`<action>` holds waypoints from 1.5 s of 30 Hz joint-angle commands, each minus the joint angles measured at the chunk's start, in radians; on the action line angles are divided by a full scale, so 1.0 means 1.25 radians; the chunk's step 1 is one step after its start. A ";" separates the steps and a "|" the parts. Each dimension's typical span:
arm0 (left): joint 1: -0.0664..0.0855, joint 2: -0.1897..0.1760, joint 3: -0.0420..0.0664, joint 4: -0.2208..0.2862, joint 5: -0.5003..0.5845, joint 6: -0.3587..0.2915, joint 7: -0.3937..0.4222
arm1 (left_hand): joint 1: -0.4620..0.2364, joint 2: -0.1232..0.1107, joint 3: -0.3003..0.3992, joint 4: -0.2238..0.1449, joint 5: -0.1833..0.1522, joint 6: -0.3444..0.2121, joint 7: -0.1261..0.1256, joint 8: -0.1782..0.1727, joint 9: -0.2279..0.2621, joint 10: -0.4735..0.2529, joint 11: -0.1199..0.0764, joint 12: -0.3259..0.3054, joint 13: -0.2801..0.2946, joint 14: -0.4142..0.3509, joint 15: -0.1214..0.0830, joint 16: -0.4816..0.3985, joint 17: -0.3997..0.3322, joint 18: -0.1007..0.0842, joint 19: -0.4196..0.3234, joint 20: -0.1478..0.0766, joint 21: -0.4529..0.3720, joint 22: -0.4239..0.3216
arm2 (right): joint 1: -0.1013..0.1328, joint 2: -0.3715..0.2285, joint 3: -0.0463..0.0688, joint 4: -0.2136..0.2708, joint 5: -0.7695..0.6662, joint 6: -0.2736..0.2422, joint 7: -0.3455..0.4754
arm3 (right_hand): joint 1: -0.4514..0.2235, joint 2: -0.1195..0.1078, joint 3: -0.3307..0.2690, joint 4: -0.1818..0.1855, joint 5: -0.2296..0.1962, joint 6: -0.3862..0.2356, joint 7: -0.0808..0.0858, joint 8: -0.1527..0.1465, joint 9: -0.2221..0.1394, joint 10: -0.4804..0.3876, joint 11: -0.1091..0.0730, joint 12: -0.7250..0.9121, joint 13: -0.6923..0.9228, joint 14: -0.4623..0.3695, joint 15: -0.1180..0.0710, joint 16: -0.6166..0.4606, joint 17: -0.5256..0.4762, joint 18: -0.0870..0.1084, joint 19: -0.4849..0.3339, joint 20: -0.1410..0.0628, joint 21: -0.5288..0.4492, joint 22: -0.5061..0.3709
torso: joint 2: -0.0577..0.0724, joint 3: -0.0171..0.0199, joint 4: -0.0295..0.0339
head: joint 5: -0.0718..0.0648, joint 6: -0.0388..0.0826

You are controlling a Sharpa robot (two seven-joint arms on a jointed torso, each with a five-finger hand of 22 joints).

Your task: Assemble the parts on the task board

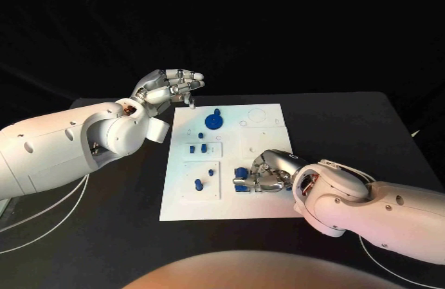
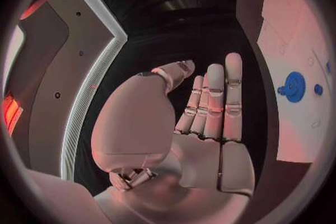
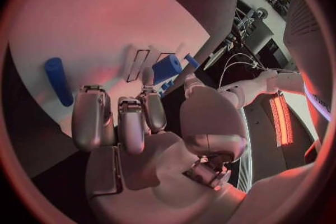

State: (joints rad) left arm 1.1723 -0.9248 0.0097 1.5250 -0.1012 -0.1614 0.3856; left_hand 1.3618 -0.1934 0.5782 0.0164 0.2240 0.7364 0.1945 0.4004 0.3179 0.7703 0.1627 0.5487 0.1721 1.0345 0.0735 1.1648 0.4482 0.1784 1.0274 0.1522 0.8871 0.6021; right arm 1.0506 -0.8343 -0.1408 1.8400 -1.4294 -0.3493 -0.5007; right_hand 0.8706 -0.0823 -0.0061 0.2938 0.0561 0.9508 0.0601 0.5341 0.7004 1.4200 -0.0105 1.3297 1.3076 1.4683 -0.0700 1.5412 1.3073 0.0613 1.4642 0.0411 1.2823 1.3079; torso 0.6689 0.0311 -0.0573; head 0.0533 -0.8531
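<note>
Right hand's silver fingers (image 1: 262,173) curled down over a small blue cylindrical part (image 1: 241,173) near the middle of the white task board's (image 1: 269,205) near half. Gripping it or just touching? Can't tell from here, too much metal in the way. Another blue rod (image 3: 57,80) lying loose on the board close by. Left hand (image 1: 172,86) hovering off the board's far left corner, fingers straight and side by side, holding nothing. Big blue disc (image 1: 214,120) sitting near the far edge. Looks like the pick-up step on that cylinder; next probably needs a firm pinch, then lining up with its socket.
</note>
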 commanded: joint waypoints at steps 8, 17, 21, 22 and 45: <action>0.000 -0.003 0.000 0.002 -0.004 0.013 0.005 | -0.003 0.007 0.003 -0.004 0.003 -0.004 0.028 0.003 0.001 -0.006 -0.001 0.002 0.000 -0.006 0.000 0.004 -0.001 0.006 -0.001 0.004 0.003 0.001 | -0.001 -0.045 0.000 0.036 -0.024 -0.009 0.035 | 0.164 0.053 -0.034 -0.007 0.018 0.001 -0.002 0.010 -0.007 0.013 -0.003 0.014 0.053 0.071 -0.004 0.006 0.156 -0.005 0.012 -0.005 0.011 0.124 | 0.000 0.0004 -0.0022 | 0.004 0.001; 0.000 -0.001 0.000 0.002 -0.004 0.014 0.005 | -0.003 0.007 0.003 -0.004 0.003 -0.004 0.028 0.003 0.001 -0.006 -0.001 0.002 0.000 -0.006 0.000 0.004 -0.001 0.006 -0.001 0.004 0.003 0.001 | 0.000 -0.044 0.000 0.033 -0.023 0.010 0.039 | 0.231 0.064 -0.042 -0.010 0.027 0.003 -0.004 0.010 -0.011 0.018 -0.004 0.020 0.060 0.071 -0.005 0.006 0.157 -0.005 0.014 -0.006 0.013 0.128 | 0.000 0.0007 0.0005 | 0.000 0.001; 0.000 -0.001 0.000 0.002 -0.004 0.014 0.005 | -0.004 0.008 0.004 -0.004 0.004 -0.005 0.028 0.005 0.001 -0.007 -0.001 0.005 0.000 -0.006 0.000 0.005 -0.002 0.006 -0.002 0.004 0.004 0.001 | 0.000 -0.036 0.000 0.023 -0.026 0.012 0.032 | 0.242 0.072 -0.041 -0.008 0.028 0.006 -0.005 0.011 -0.012 0.021 -0.005 0.026 0.065 0.072 -0.006 0.006 0.158 -0.005 0.014 -0.007 0.012 0.128 | 0.001 0.0002 0.0010 | -0.001 0.000; 0.000 -0.001 0.000 0.002 -0.004 0.014 0.005 | -0.004 0.008 0.004 -0.004 0.004 -0.005 0.028 0.005 0.001 -0.007 -0.001 0.005 0.000 -0.006 0.000 0.005 -0.002 0.006 -0.002 0.004 0.004 0.001 | 0.000 -0.034 0.000 0.021 -0.027 0.013 0.030 | 0.244 0.074 -0.041 -0.008 0.028 0.006 -0.006 0.011 -0.013 0.022 -0.006 0.026 0.066 0.072 -0.006 0.006 0.158 -0.005 0.014 -0.007 0.012 0.128 | 0.001 0.0002 0.0011 | -0.001 -0.001; 0.000 -0.003 0.000 0.001 -0.004 0.014 0.004 | -0.004 0.009 0.005 -0.004 0.004 -0.006 0.028 0.005 0.002 -0.008 -0.001 0.006 0.000 -0.006 0.000 0.005 -0.002 0.006 -0.002 0.004 0.004 0.001 | 0.000 -0.039 0.000 0.010 -0.046 0.028 0.030 | 0.342 0.080 -0.016 -0.026 0.002 0.008 -0.009 0.005 -0.025 0.025 -0.009 0.029 0.071 0.072 -0.009 0.006 0.160 -0.006 0.016 -0.010 0.013 0.133 | -0.001 0.0003 -0.0006 | 0.005 -0.005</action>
State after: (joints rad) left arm 1.1723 -0.9288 0.0097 1.5247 -0.1013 -0.1605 0.3843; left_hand 1.3578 -0.1894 0.5810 0.0135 0.2240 0.7364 0.1945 0.4003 0.3187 0.7666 0.1590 0.5527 0.1721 1.0345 0.0735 1.1647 0.4467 0.1783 1.0274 0.1522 0.8871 0.6026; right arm 1.0520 -0.8822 -0.1404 1.8536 -1.4659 -0.3351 -0.4514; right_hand 1.2901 0.0158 -0.0275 0.2553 0.0619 0.9592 0.0518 0.5454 0.6701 1.4460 -0.0200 1.3724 1.3133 1.4647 -0.0733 1.5450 1.3079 0.0613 1.4679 0.0376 1.2952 1.3073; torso 0.6682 0.0314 -0.0576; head 0.0586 -0.8585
